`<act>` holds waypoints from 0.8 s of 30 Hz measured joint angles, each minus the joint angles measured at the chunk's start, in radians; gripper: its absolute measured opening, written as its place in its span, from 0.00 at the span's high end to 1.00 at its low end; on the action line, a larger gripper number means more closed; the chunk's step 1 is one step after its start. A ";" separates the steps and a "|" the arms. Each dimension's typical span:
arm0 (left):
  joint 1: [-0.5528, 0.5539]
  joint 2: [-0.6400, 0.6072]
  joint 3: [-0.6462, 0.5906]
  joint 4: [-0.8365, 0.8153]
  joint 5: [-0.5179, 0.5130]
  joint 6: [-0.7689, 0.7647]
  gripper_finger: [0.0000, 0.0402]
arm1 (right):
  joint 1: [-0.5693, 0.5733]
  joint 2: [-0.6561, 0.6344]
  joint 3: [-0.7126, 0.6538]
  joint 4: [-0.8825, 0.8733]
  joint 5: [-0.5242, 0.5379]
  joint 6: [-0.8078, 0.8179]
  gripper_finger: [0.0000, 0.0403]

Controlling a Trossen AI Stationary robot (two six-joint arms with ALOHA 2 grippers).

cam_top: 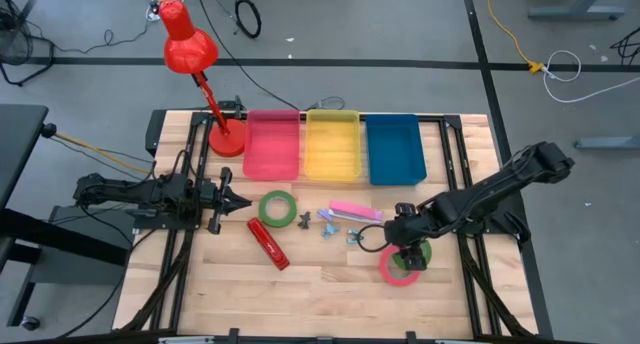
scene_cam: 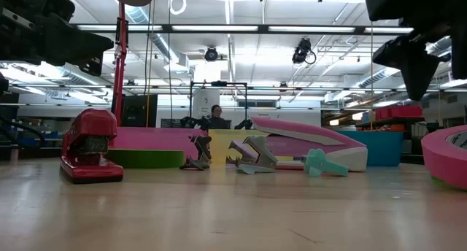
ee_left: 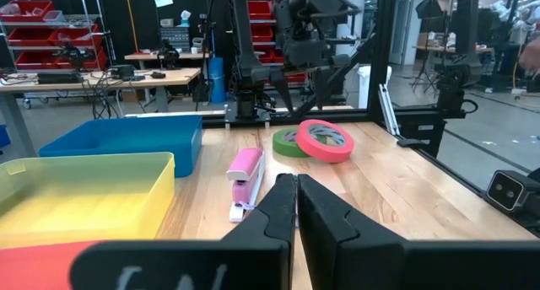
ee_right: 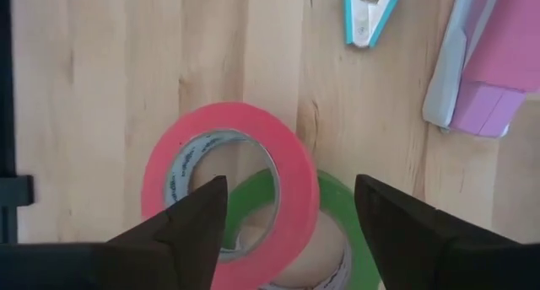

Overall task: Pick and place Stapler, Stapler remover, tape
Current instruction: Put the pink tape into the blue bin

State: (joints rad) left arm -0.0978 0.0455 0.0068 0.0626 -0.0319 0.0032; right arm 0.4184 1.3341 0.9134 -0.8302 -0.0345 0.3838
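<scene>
My right claw (ee_right: 291, 218) hangs spread wide over pink tape ring (ee_right: 228, 189), which leans on a green ring (ee_right: 337, 239) nr table's right front. Next: drop, pinch rim. Left claw (cam_top: 240, 202) pressed together, waiting.

Right end effector (ee_right: 287, 214) spread, left end effector (ee_left: 295, 207) closed

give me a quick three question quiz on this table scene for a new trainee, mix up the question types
1. True or false: the pink tape ring lies partly on top of a green tape ring.
2. Which gripper is open? A) left gripper B) right gripper
3. Fill in: the bin between the pink bin and the blue bin is ____.

Key: 1 true; 2 B, it hangs over the stacked rings with fingers spread, holding nothing; 3 yellow.
</scene>
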 joint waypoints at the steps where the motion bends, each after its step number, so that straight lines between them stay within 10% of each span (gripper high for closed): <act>1: 0.000 0.000 0.000 0.000 0.000 0.000 0.95 | 0.000 0.010 0.000 0.002 0.000 0.000 0.35; 24: 0.000 0.000 0.000 0.000 0.000 0.000 0.95 | 0.000 0.192 0.000 0.003 -0.008 -0.027 0.35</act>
State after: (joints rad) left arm -0.0977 0.0452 0.0069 0.0628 -0.0319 0.0032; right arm 0.4187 1.5261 0.9134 -0.8270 -0.0425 0.3573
